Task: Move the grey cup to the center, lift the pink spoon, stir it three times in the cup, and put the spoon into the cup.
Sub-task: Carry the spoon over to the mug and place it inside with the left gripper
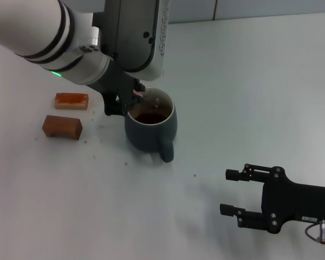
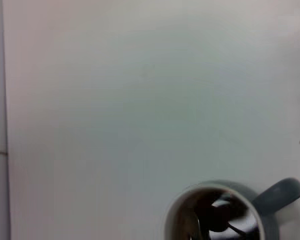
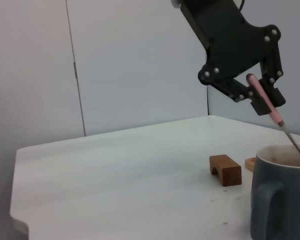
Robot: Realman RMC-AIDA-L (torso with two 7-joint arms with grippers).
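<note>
Your left end effector (image 3: 262, 95) hangs just above the grey cup (image 1: 150, 129) at frame centre, clamped on the pink spoon (image 3: 265, 100), its bowl inside the cup. The spoon looks light, stiff and slippery: grip mid-handle. Your right end effector (image 1: 232, 192) rests spread and empty, lower right.

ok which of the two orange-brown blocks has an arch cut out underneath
The darker brown block, nearer the robot; the flat orange block behind it shows no arch.
</note>
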